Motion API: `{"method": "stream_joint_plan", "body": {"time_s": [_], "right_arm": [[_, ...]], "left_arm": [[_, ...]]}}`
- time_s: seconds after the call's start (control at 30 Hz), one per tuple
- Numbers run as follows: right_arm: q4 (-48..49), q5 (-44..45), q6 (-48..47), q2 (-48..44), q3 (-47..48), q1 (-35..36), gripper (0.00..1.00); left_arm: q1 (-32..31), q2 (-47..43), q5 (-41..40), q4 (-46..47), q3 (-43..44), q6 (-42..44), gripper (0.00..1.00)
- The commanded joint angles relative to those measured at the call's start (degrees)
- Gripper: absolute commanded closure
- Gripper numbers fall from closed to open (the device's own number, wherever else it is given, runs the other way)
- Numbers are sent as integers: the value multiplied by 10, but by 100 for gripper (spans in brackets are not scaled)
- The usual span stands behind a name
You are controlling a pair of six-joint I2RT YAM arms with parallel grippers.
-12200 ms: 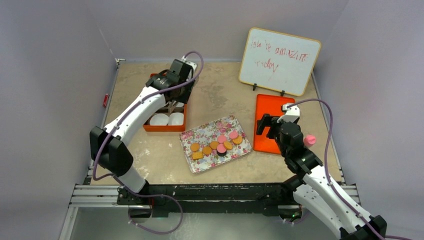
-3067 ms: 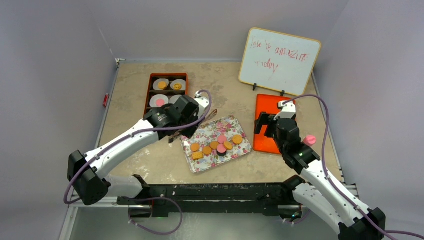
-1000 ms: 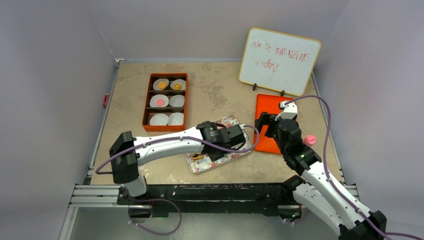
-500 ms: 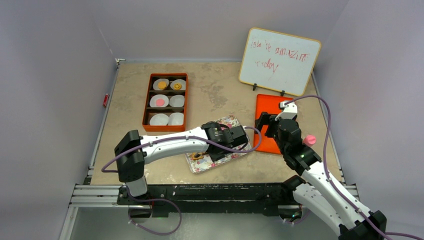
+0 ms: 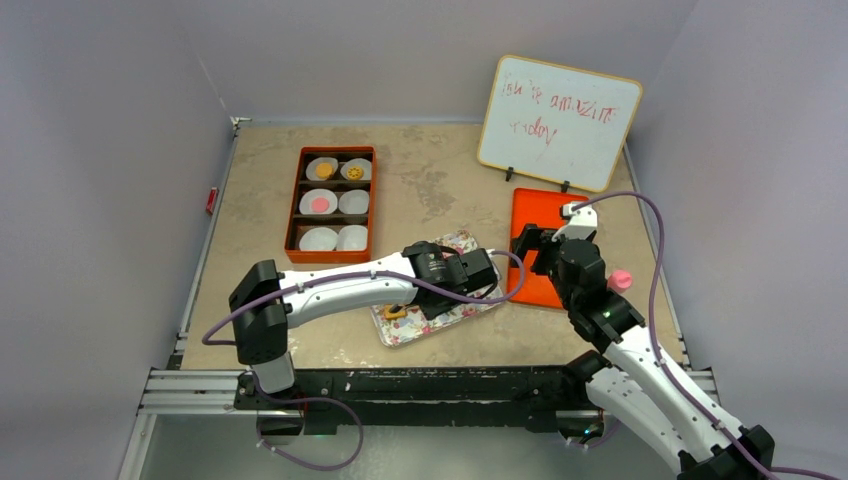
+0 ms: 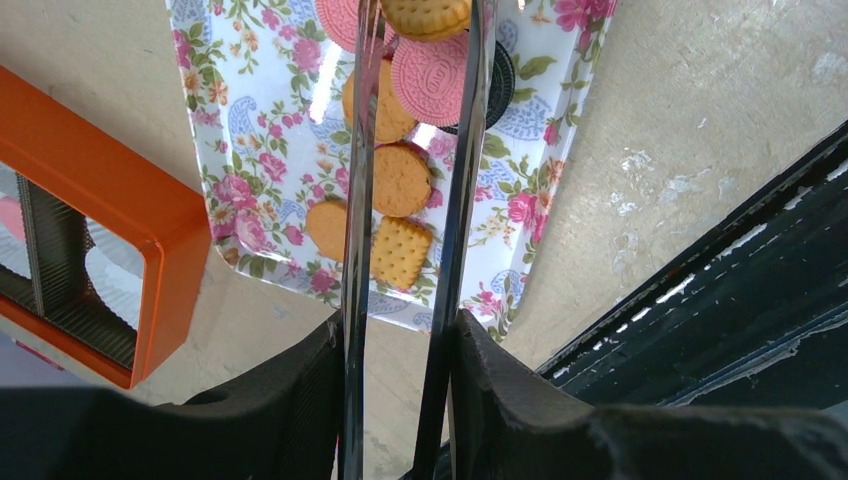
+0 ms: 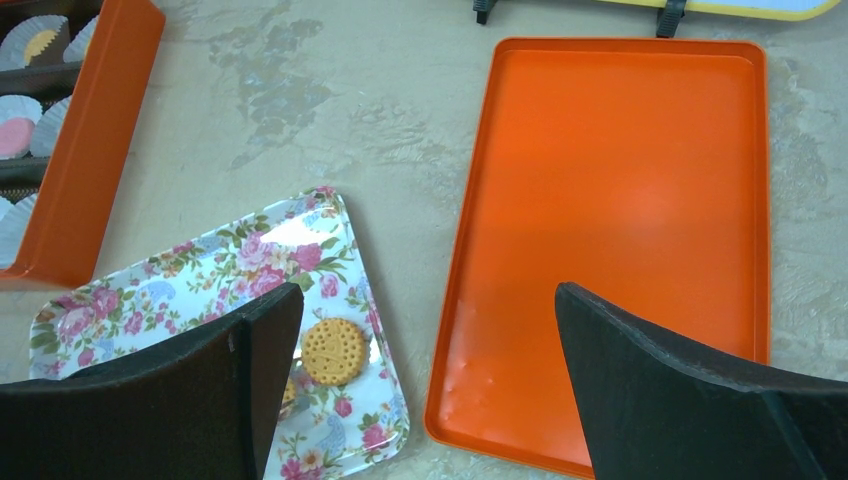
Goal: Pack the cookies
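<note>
Several cookies lie on a floral tray [image 6: 250, 120]: two pink ones [image 6: 430, 78], round tan ones [image 6: 402, 180], a square tan one [image 6: 400, 252] and a dark one [image 6: 500, 85]. My left gripper [image 6: 397, 335] is shut on metal tongs [image 6: 355, 250], whose blades run either side of a pink cookie; their tips are cut off at the top edge. In the top view the left gripper [image 5: 470, 275] covers most of the tray [image 5: 400, 328]. My right gripper [image 7: 420, 300] is open and empty, above the gap between the floral tray [image 7: 200, 270] and a flat orange tray [image 7: 620, 200].
An orange compartment box [image 5: 296, 215] at the back left holds white paper cups; three hold cookies, two tan [image 5: 322, 170] and one pink [image 5: 320, 204]. A whiteboard [image 5: 558, 120] stands at the back right. The black frame rail [image 6: 700, 300] runs along the near edge.
Over twelve seconds my left arm swung from the orange box across to the floral tray; cookies appeared in the box's cups. In the last half second almost nothing moved. The right arm stayed put.
</note>
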Motion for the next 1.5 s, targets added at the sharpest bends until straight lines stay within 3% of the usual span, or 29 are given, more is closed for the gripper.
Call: {"method": "stream_joint_plan", "body": {"time_s": [0.0, 0.33, 0.8, 1.17, 1.47], "right_arm": [[14, 8, -1, -6, 2, 1, 1], [11, 7, -1, -8, 6, 1, 1], [6, 8, -3, -14, 7, 1, 1], [9, 9, -4, -14, 3, 1, 1], [11, 12, -7, -13, 2, 1, 1]], "left_arm": [[-3, -32, -22, 6, 21, -10, 69], [25, -90, -103, 42, -5, -49, 73], [176, -183, -142, 105, -70, -48, 74], [334, -217, -106, 178, -126, -27, 75], [410, -195, -75, 228, -145, -21, 75]]}}
